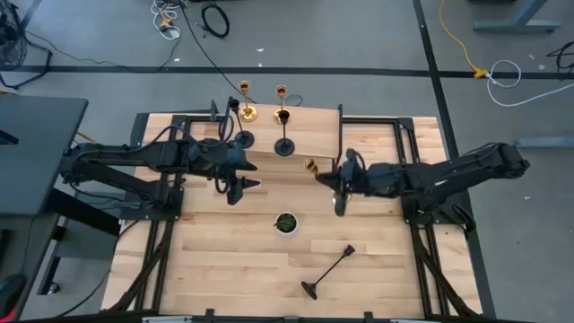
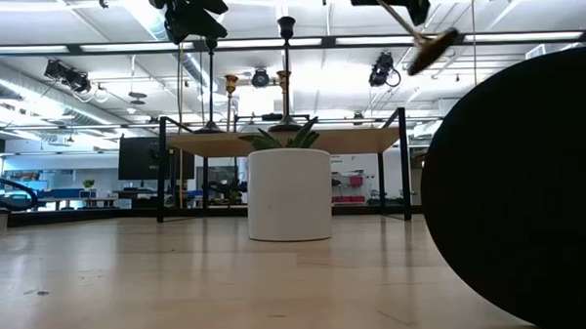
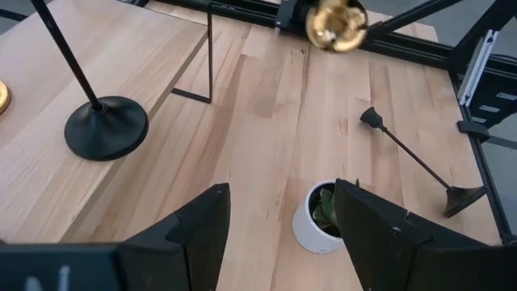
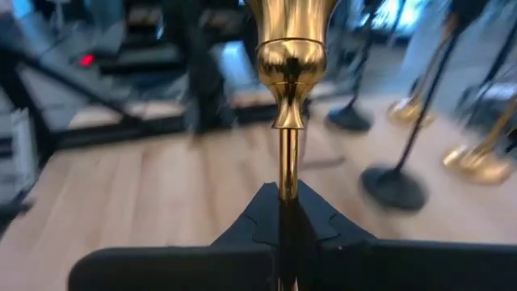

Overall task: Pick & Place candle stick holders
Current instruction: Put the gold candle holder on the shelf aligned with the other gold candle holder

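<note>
My right gripper [image 1: 321,176] hangs high over the table's middle, shut on a gold candle stick holder [image 1: 310,165]; its flared end [image 2: 431,44] slants down from the gripper in the low view. My left gripper [image 3: 279,234] stands open above the table, holding nothing. On the raised board [image 1: 309,126] at the far side stand two gold holders [image 1: 247,109] [image 1: 281,91] and two black holders [image 1: 243,139] [image 1: 284,146] on their round bases. A further black holder [image 1: 327,274] lies on its side near the front edge. My right gripper pinches the gold holder's thin stem [image 4: 287,166] between its two fingers, coming from the table's right side. The flared end [image 4: 291,48] stands out past the fingertips. The holder is tilted and lifted clear of the table and the board.
A small white round bowl [image 1: 285,222] with green contents stands at the table's middle, below and ahead of my left gripper. The board rests on a thin black frame [image 3: 208,56]. The lying holder's round base [image 2: 519,186] fills the low view's right.
</note>
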Controlling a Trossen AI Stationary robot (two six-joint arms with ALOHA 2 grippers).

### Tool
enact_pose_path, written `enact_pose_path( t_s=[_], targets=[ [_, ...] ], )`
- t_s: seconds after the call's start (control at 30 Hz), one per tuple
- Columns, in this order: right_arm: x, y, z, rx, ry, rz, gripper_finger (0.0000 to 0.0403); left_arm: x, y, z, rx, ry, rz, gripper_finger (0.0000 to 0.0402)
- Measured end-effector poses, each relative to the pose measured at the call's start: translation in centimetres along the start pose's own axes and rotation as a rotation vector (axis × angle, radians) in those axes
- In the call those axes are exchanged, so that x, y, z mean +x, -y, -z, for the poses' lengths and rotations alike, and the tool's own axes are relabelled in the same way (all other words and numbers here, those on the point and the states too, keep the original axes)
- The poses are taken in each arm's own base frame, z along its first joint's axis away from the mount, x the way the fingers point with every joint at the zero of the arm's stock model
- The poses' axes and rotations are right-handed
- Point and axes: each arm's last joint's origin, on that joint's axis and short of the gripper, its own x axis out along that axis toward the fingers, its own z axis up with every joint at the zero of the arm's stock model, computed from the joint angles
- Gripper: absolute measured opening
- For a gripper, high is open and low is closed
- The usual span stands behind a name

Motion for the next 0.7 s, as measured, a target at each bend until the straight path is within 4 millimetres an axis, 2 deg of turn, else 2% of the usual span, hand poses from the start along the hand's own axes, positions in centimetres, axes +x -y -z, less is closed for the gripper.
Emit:
enact_pose_path(
  t_s=[0.27,0.57,0.7],
  targets=[
    [0.9,3.1,-2.1,-0.044,0.233,0.127,0.0004,0.0,0.0,0.0,-0.002,0.0,0.0,0.0222],
    [1.3,7.8,-0.3,-0.012,0.523,0.166,0.0004,0.0,0.0,0.1,0.0,-0.007,-0.001,0.0222],
    [1.2,10.0,0.4,0.005,0.585,0.22,0.0004,0.0,0.0,0.1,0.001,-0.006,-0.001,0.0222]
  ],
)
